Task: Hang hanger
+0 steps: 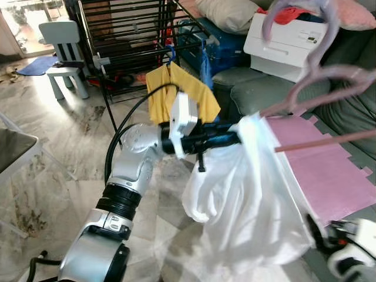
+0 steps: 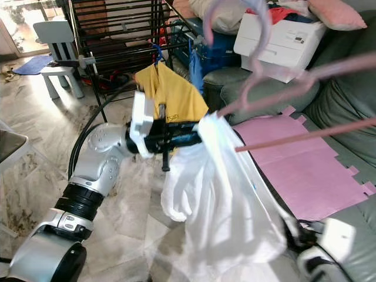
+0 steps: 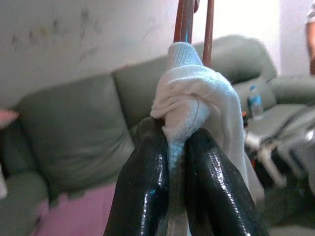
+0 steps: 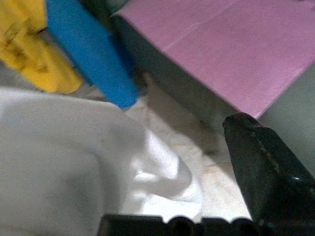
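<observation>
Left gripper squeezes white shirt where pink hanger comes out – hanger pokes past its fingertips, over green sofa. Right gripper low beside shirt – spread open, holding nothing.

This is a lived-in home, likely a living room: a grey-green sofa with a pink mat on it, a marble tile floor, a black drying rack, a small child's chair and a white printer.
</observation>
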